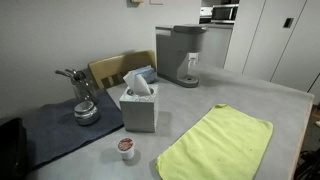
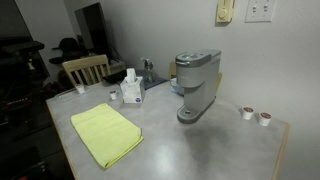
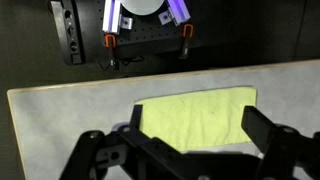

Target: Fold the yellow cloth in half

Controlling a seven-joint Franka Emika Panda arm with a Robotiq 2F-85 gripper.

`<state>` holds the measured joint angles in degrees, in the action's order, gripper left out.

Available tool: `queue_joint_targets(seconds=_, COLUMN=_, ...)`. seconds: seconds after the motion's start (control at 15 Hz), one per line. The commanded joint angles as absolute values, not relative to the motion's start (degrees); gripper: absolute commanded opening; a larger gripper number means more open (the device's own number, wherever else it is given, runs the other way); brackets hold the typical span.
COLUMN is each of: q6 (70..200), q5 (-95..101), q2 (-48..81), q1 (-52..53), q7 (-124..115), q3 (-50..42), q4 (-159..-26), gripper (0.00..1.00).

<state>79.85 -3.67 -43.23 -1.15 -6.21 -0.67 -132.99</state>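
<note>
The yellow cloth [image 1: 218, 145] lies flat and folded on the grey table [image 1: 250, 95], near a tissue box [image 1: 138, 105] and a coffee pod [image 1: 125, 145] in an exterior view. A single-serve coffee maker [image 2: 195, 85] stands farther along the tabletop, with a wooden chair [image 2: 85, 68] at the far end. In the wrist view the gripper [image 3: 195, 150] hangs above the table, its fingers [image 3: 272, 145] spread wide and empty, with the cloth showing between them.

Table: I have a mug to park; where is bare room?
Bare grey tabletop lies between the lime-yellow rectangular cloth and the grey coffee machine. Crowded around the white tissue box and dark grey-blue mat.
</note>
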Motion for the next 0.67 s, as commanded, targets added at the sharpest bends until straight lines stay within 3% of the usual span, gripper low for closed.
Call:
queue_joint_targets(seconds=0.0, q6=79.7, q5=-3.9, q2=-43.1, q1=-1.8, q7=-5.9, q3=-0.3, q4=-132.8, gripper=1.0)
queue_joint_targets(seconds=0.6, q6=80.6, q5=-5.2, q2=-39.5, q1=-2.0, q7=-4.4, q3=-2.5, q4=-135.7, gripper=1.0)
